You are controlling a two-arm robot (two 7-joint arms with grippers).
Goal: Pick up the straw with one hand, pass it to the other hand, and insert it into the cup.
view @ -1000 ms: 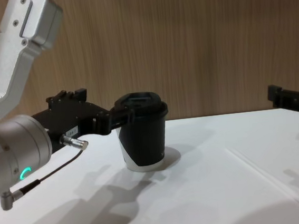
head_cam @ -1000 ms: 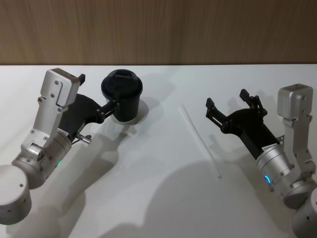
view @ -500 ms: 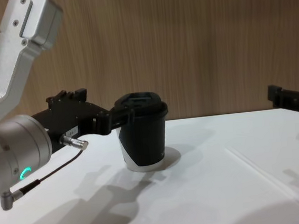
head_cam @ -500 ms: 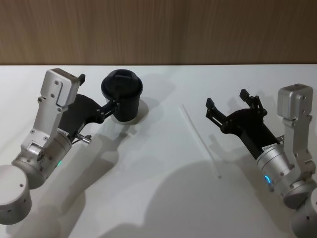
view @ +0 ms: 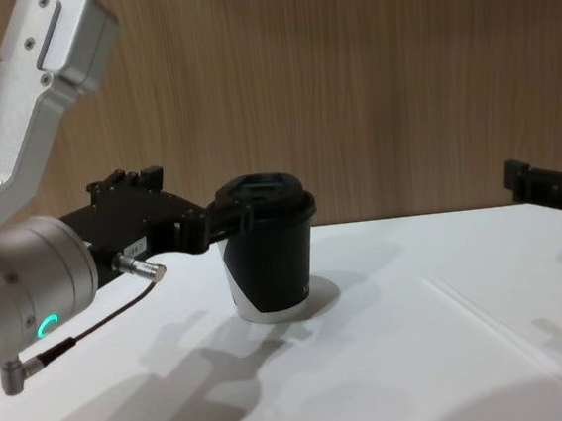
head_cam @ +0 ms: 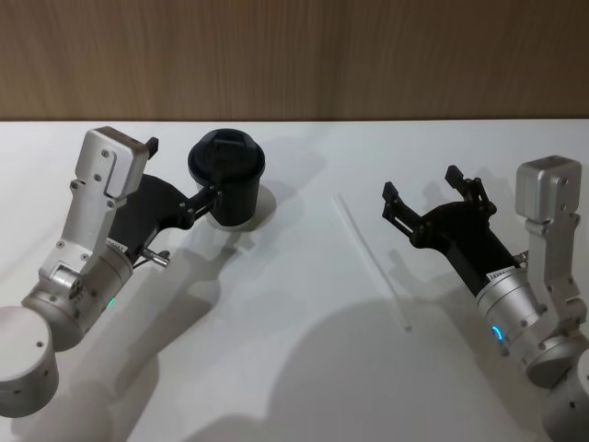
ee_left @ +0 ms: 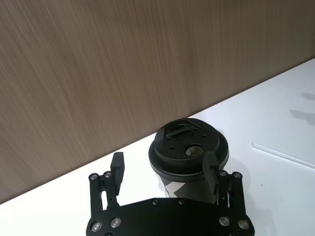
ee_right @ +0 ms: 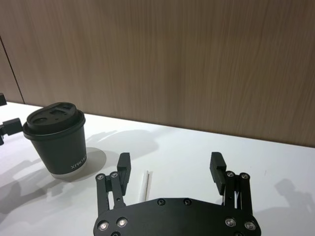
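The black cup with its domed lid stands upright at the back left of the white table. My left gripper is open right beside it, with one fingertip close against the cup's side and the cup just beyond the fingers. The thin white straw lies flat on the table right of centre. My right gripper hovers open just to the right of the straw with nothing in it. In the right wrist view the straw lies below and ahead of the right gripper, and the cup stands farther off.
A wood-panelled wall runs along the table's back edge. A grey cable hangs from the left wrist, which shows a green ring. Bare table surface lies between the cup and the straw.
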